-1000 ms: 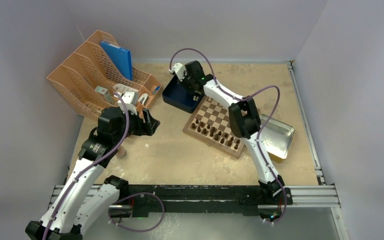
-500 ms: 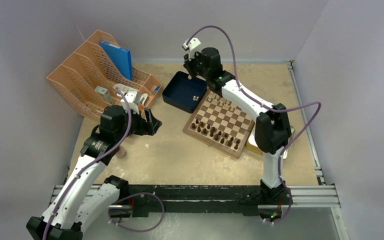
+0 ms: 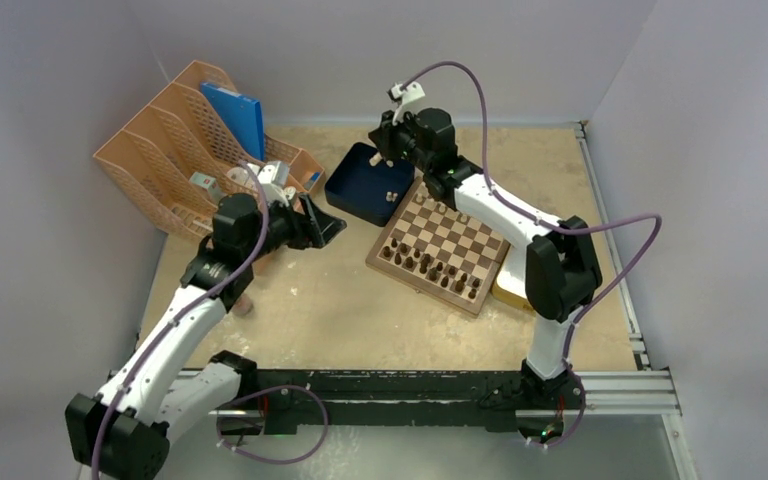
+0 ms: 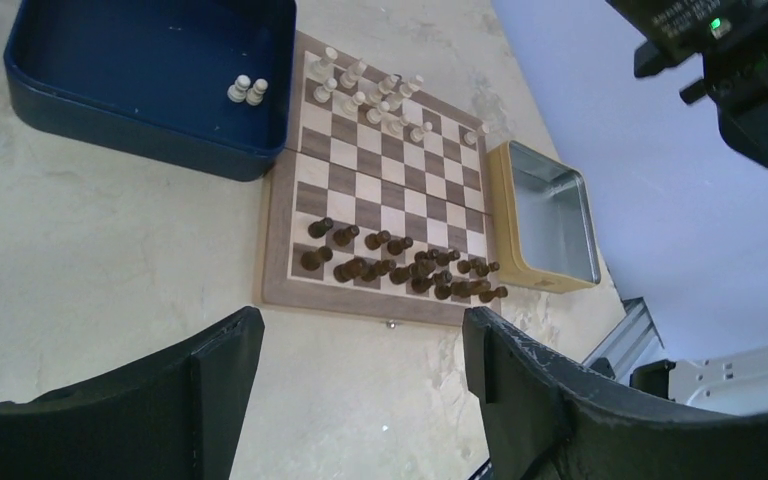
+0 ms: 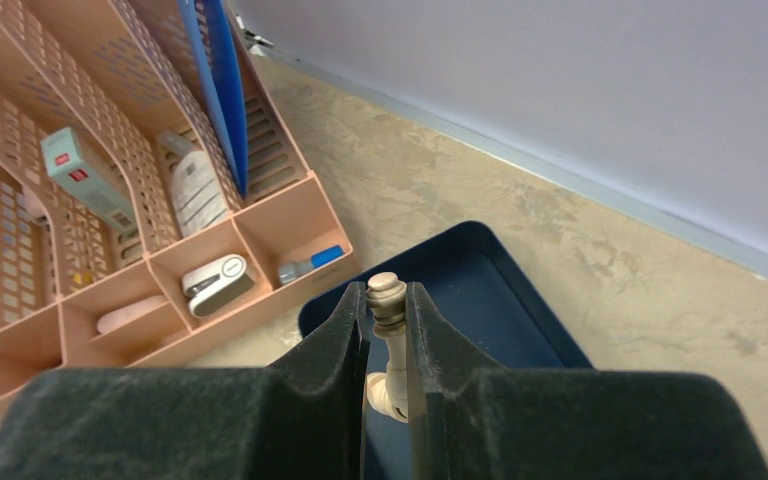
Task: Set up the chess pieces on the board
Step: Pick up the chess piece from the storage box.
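Observation:
The board (image 3: 438, 246) lies mid-table, also in the left wrist view (image 4: 380, 190). Several cream chess pieces (image 4: 370, 95) stand on its far rows; dark brown pieces (image 4: 400, 268) fill the near rows. Two cream pieces (image 4: 247, 91) remain in the dark blue tray (image 4: 150, 130). My right gripper (image 5: 388, 300) is shut on a cream chess piece (image 5: 388, 320), held above the blue tray (image 5: 500, 300); it shows in the top view (image 3: 385, 148). My left gripper (image 4: 360, 350) is open and empty, above bare table left of the board (image 3: 325, 225).
An orange desk organiser (image 3: 195, 140) with a blue folder and small items stands at the back left. A shiny metal tray (image 4: 550, 215) sits right of the board. Grey walls close in the table.
My right gripper has risen from the blue tray with a cream piece. My left arm has swung right, toward the board.

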You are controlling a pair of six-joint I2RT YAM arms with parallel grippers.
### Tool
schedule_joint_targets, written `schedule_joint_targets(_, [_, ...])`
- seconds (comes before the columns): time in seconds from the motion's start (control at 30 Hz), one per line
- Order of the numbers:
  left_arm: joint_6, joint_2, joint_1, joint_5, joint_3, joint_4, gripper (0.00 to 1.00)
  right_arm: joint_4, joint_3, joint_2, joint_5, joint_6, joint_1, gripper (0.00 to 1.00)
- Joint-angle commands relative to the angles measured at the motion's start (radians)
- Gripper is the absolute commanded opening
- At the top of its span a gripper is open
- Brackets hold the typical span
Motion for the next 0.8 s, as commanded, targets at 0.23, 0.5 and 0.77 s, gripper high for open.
schedule_joint_targets(0.23, [-0.294, 0.245, 0.02, 0.139, 0.017, 0.414, 0.71, 0.112, -0.09, -0.134, -0.055, 0.212, -0.001, 0.03])
schedule_joint_targets(0.5, [-0.621, 0.276, 0.026, 0.129, -0.071, 0.704, 0.7, 0.125, -0.145, -0.209, -0.098, 0.325, -0.032, 0.03])
schedule_joint_targets(0.77, [-0.589, 0.33, 0.032, 0.162, -0.078, 0.786, 0.68, 0.177, -0.207, -0.25, -0.18, 0.412, -0.048, 0.03])
